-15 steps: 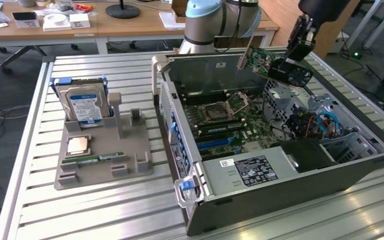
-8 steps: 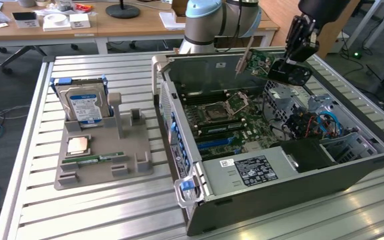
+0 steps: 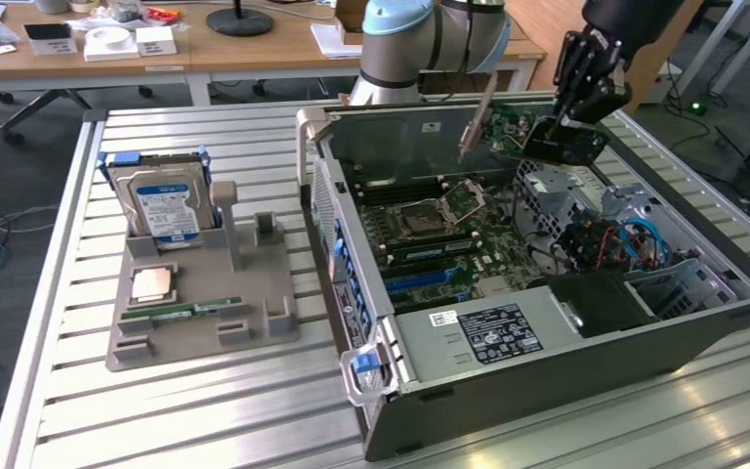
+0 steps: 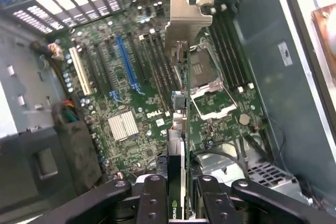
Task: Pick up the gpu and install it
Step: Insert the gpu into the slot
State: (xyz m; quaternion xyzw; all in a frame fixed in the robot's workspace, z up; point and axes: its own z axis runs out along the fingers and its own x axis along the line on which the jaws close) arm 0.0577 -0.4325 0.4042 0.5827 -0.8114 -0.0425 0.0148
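Item: thin dark circuit-board gpu (image 3: 512,122) with a silver metal end bracket (image 4: 189,19). It was held in the air, tilted, inside the upper part of the open case, above the motherboard and clear of it.

Holder: black two-fingered gripper (image 3: 561,132), clenched on the gpu's end opposite the bracket.

Beneath: green motherboard (image 4: 131,77) with blue and white slots, lying in an open dark-grey metal computer case (image 3: 545,381).

Beside the case, towards the exterior view's left: grey moulded parts holder (image 3: 199,322) carrying an upright silver hard drive (image 3: 167,205) with a blue-white label.

Support: slatted aluminium desk (image 3: 153,410).
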